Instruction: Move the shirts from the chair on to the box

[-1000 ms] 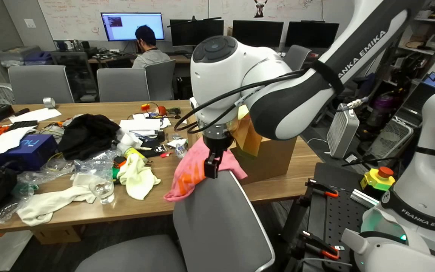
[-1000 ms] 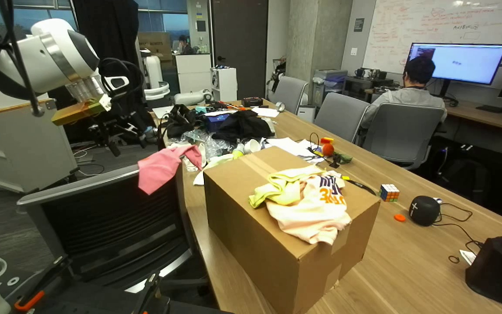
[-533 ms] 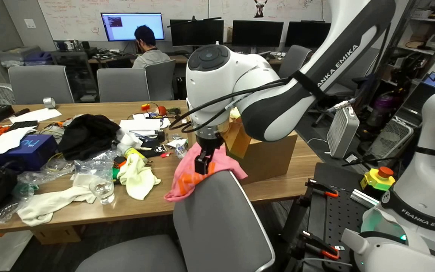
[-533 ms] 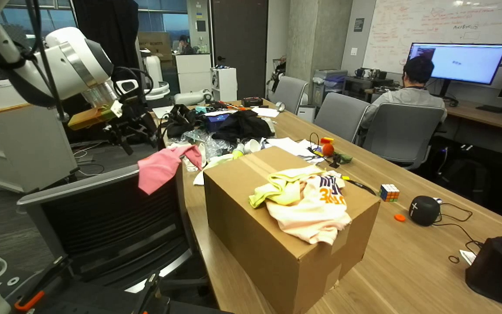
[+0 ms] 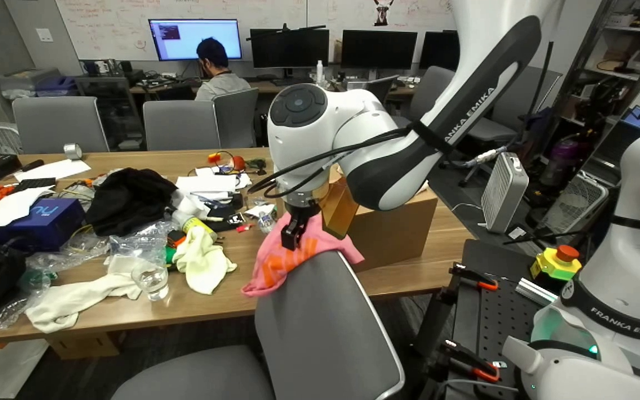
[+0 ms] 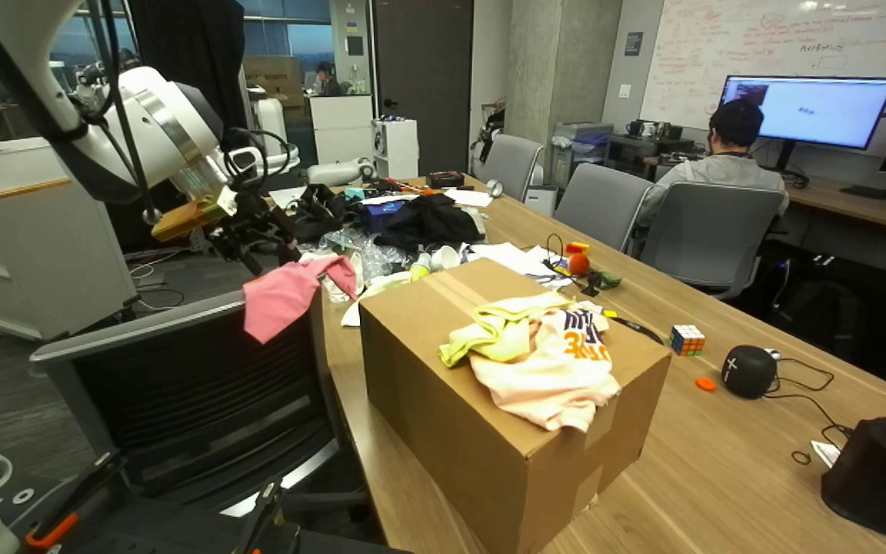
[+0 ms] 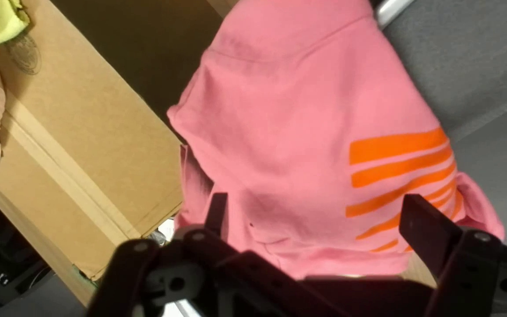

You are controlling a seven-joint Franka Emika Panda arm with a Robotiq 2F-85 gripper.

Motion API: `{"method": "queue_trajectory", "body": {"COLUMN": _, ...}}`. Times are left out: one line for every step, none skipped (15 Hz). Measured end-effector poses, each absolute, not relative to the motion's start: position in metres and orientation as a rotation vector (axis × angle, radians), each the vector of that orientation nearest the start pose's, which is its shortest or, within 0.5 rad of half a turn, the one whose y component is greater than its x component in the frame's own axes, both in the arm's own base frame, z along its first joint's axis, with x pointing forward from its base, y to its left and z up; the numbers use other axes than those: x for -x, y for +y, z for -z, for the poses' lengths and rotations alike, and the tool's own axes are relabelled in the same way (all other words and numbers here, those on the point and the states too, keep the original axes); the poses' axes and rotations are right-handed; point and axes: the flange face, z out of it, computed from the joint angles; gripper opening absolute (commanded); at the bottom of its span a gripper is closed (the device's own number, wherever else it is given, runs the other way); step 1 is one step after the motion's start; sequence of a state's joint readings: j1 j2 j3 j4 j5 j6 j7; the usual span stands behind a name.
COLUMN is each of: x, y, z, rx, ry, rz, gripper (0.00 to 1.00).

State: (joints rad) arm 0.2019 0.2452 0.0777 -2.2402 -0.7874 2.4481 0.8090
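Since a second ago my pincer point(image 7: 315, 220) has come in closer over the pink shirt point(image 7: 306, 132), while the shirt and the cardboard box point(image 5: 395, 236) have stayed put. In an exterior view, far to the left of the box, I have a blue carton point(image 5: 45, 225) and then a black cloth point(image 5: 131, 200) on the desk point(image 5: 186, 308). Nearer the box come a clear glass point(image 5: 155, 283) and a pale crumpled cloth point(image 5: 203, 261). Just left of the box, the pink shirt drapes over the top of the grey chair point(image 5: 325, 322), its orange stripes showing; whether its hem touches the box, I can't tell. My pincer is above it, and my wrist view gives me its jaws well apart, pink fabric showing across the gap, though I can't judge contact. On top of the box lie a yellow garment point(image 6: 501, 331) and, touching it, a peach garment point(image 6: 543, 377). Right of the box, a white fan point(image 5: 502, 191) stands on the floor, and further right I see a red-topped stop button point(image 5: 556, 264).
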Motion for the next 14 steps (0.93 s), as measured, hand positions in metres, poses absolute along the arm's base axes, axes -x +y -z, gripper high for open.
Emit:
{"method": "queue_trajectory", "body": {"x": -0.521, "y": 0.146, "z": -0.252, "rx": 3.538, "ry": -0.159, "rz": 0.392, "gripper": 1.00}}
{"method": "queue_trajectory", "body": {"x": -0.522, "y": 0.144, "z": -0.247, "rx": 3.546, "ry": -0.149, "rz": 0.389, "gripper": 1.00}}
{"method": "queue_trajectory", "body": {"x": -0.523, "y": 0.141, "z": -0.243, "rx": 3.552, "ry": -0.138, "rz": 0.385, "gripper": 0.84}}
{"method": "queue_trajectory", "body": {"x": -0.524, "y": 0.139, "z": -0.240, "rx": 3.556, "ry": -0.127, "rz": 0.378, "gripper": 0.74}}
{"method": "queue_trajectory", "body": {"x": -0.525, "y": 0.138, "z": -0.238, "rx": 3.558, "ry": -0.120, "rz": 0.373, "gripper": 0.66}}
{"method": "queue_trajectory", "body": {"x": -0.526, "y": 0.138, "z": -0.237, "rx": 3.558, "ry": -0.114, "rz": 0.373, "gripper": 0.59}}
{"method": "queue_trajectory", "body": {"x": -0.527, "y": 0.139, "z": -0.237, "rx": 3.556, "ry": -0.109, "rz": 0.377, "gripper": 0.51}}
{"method": "queue_trajectory", "body": {"x": -0.528, "y": 0.140, "z": -0.237, "rx": 3.555, "ry": -0.105, "rz": 0.381, "gripper": 0.42}}
{"method": "queue_trajectory", "body": {"x": -0.529, "y": 0.141, "z": -0.238, "rx": 3.554, "ry": -0.103, "rz": 0.386, "gripper": 0.36}}
{"method": "queue_trajectory", "body": {"x": -0.530, "y": 0.142, "z": -0.238, "rx": 3.552, "ry": -0.100, "rz": 0.391, "gripper": 0.27}}
{"method": "queue_trajectory", "body": {"x": -0.531, "y": 0.143, "z": -0.239, "rx": 3.552, "ry": -0.095, "rz": 0.395, "gripper": 0.21}}
{"method": "queue_trajectory", "body": {"x": -0.532, "y": 0.143, "z": -0.240, "rx": 3.552, "ry": -0.091, "rz": 0.400, "gripper": 0.15}}
{"method": "queue_trajectory", "body": {"x": -0.533, "y": 0.142, "z": -0.241, "rx": 3.553, "ry": -0.087, "rz": 0.406, "gripper": 0.06}}
{"method": "queue_trajectory", "body": {"x": -0.535, "y": 0.142, "z": -0.243, "rx": 3.553, "ry": -0.085, "rz": 0.414, "gripper": 0.01}}
